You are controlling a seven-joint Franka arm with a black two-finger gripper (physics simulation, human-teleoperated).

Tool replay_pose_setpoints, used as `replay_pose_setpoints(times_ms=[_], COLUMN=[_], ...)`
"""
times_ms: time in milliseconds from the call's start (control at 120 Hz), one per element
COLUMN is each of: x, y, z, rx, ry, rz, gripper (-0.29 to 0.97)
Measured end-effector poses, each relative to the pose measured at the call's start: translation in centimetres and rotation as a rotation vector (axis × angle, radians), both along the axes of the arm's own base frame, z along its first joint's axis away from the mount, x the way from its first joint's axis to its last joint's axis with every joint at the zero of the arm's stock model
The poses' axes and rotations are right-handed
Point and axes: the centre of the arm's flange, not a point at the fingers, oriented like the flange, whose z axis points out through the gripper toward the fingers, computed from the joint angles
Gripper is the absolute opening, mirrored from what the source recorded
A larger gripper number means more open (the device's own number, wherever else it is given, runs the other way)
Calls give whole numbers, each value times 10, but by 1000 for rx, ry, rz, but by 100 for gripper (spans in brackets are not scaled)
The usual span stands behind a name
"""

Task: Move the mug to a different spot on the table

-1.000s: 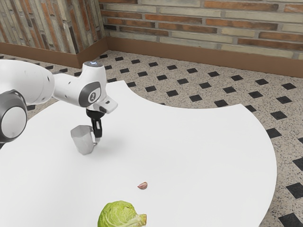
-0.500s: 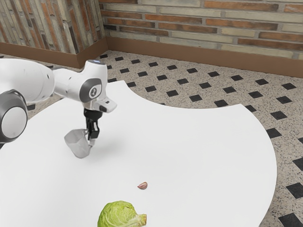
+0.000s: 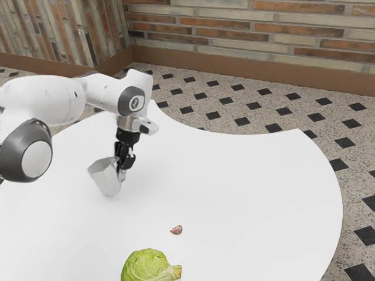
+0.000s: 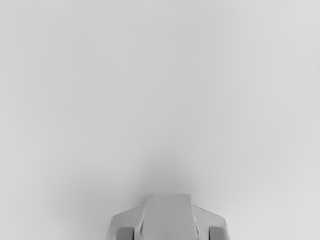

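Observation:
A grey faceted mug [image 3: 106,175] hangs tilted just above the white table [image 3: 246,187], toward the exterior view's left. My black gripper [image 3: 123,166] points down at the mug's right side and is shut on its handle. In the wrist view the mug [image 4: 167,217] is a grey blurred shape right under my hand, with bare white tabletop beyond it.
A small pinkish garlic clove [image 3: 176,229] lies on the table nearer the front. A green cabbage [image 3: 150,266] sits at the front edge. The table's curved edge runs along the back and the exterior view's right, with tiled floor and brick walls beyond.
My arm has carried the mug first toward the exterior view's left, then back to the right. The mug stays tilted in my grip. The clove and cabbage have not moved.

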Motion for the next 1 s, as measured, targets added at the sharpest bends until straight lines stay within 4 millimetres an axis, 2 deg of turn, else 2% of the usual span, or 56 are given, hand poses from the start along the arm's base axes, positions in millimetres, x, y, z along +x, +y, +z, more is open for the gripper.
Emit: replay_pose_setpoints(times_ms=[125, 250, 608, 1000], x=[13, 22, 25, 30], y=[-16, -32, -68, -70], z=[0, -9, -18, -29], rx=[12, 16, 33, 88], ry=[4, 18, 41, 50], rz=[16, 35, 100, 194], gripper=[-2, -2, -4, -3])
